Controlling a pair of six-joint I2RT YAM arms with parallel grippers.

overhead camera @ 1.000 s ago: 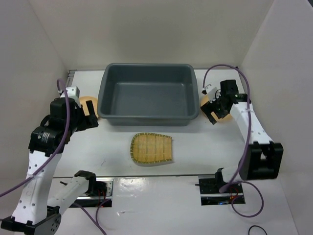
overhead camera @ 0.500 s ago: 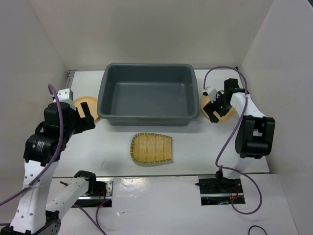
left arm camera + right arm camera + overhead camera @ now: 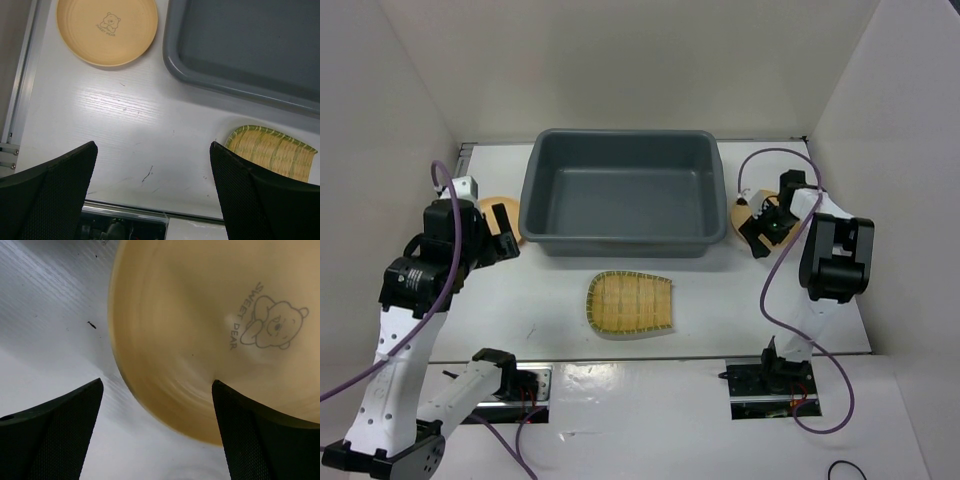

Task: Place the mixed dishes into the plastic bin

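Right gripper [image 3: 156, 385] spread wide, nothing held. The right plate [image 3: 210, 330], on the table [image 3: 125, 125] just right of the plastic bin [image 3: 620, 243], sits close under it with its near rim between the jaws; contact cannot be told. Left gripper [image 3: 152, 145] also wide and empty over bare table, left plate [image 3: 106, 31] well ahead of the fingertips by the bin's corner — fan-shaped dish [image 3: 270, 150] near its right finger.

This looks like a robotics lab test cell. A white table [image 3: 740, 310] is boxed in by plain white panels [image 3: 620, 60] along the top, left and right of the frame. Purple cables [image 3: 775, 151] loop loosely from a left arm [image 3: 405, 300] and a right arm [image 3: 830, 260] bolted at the bottom edge.
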